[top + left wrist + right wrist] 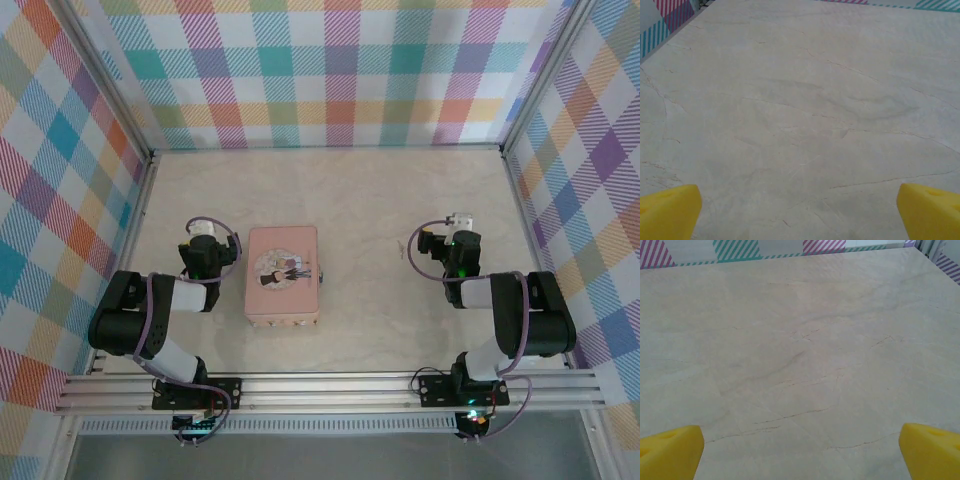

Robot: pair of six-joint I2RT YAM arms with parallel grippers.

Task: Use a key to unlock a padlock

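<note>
Padlock (322, 272) reads to us as a bluish speck against the pink tin's (283, 272) right side, mid-counter. It's too small to tell shackle from body. Tin lid figures are too small to make out. Left gripper (799, 217): yellow fingertips (667, 212) clipped at the bottom corners. Right gripper (800, 457): same.

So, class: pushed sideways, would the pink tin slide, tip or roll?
Probably slide: the pink tin lies flat on the smooth table, so tipping seems unlikely. Its boxy shape should not roll, though an off-centre push may turn it.
</note>
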